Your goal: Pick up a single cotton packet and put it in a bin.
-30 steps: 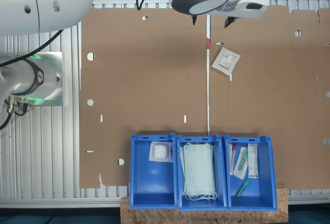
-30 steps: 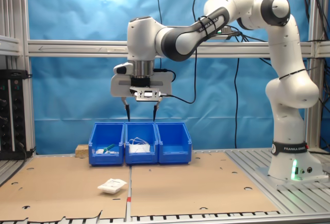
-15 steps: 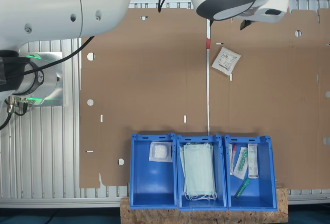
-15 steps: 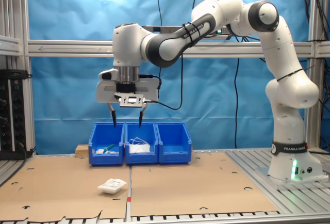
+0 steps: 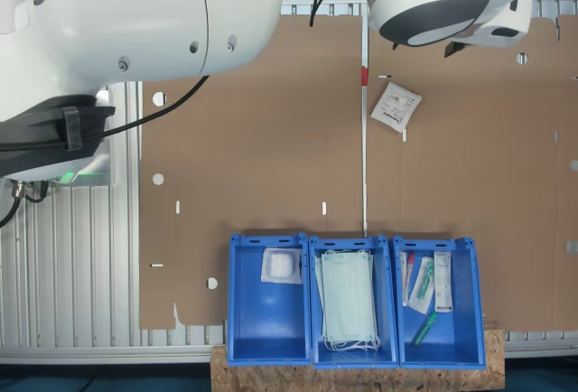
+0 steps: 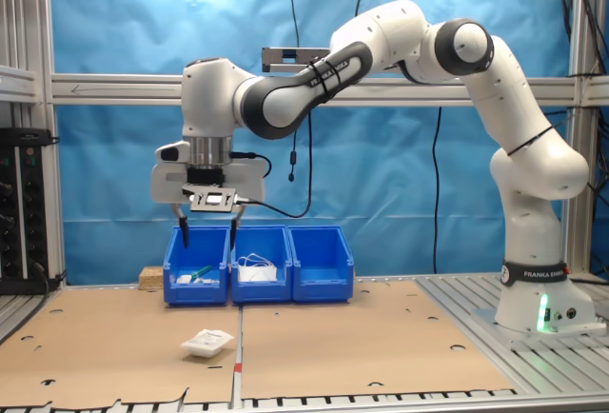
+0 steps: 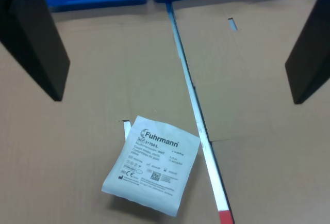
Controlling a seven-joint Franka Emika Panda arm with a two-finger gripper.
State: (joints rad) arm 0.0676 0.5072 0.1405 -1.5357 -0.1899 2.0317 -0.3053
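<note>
The cotton packet (image 5: pixel 396 107) is a small flat white sachet lying on the brown cardboard (image 5: pixel 253 139) beside a thin white strip (image 5: pixel 364 157). It also shows in the second exterior view as the packet (image 6: pixel 207 342) near the table's front. My gripper (image 6: pixel 207 239) hangs open high above it, nothing between its dark fingers (image 7: pixel 33 38). In the wrist view the packet (image 7: pixel 152 164) lies below my gripper (image 7: pixel 178 99), apart from both fingers. The bin (image 5: pixel 266 324) is the blue one at the row's end in the first exterior view's left, seen as the bin (image 6: pixel 321 275) in the second exterior view.
A clear-wrapped cotton wad (image 5: pixel 281 266) lies in that bin. The middle bin (image 5: pixel 315 256) holds pale-green masks (image 5: pixel 348 302), the third bin (image 5: pixel 474 320) syringes and sachets. My arm's white links (image 5: pixel 135 22) cover the first exterior view's upper left. The arm's base (image 6: pixel 538 308) stands at the second exterior view's right.
My open gripper has swung toward the second exterior view's left and sunk a little, coming over the packet. The packet and bins have not moved.
</note>
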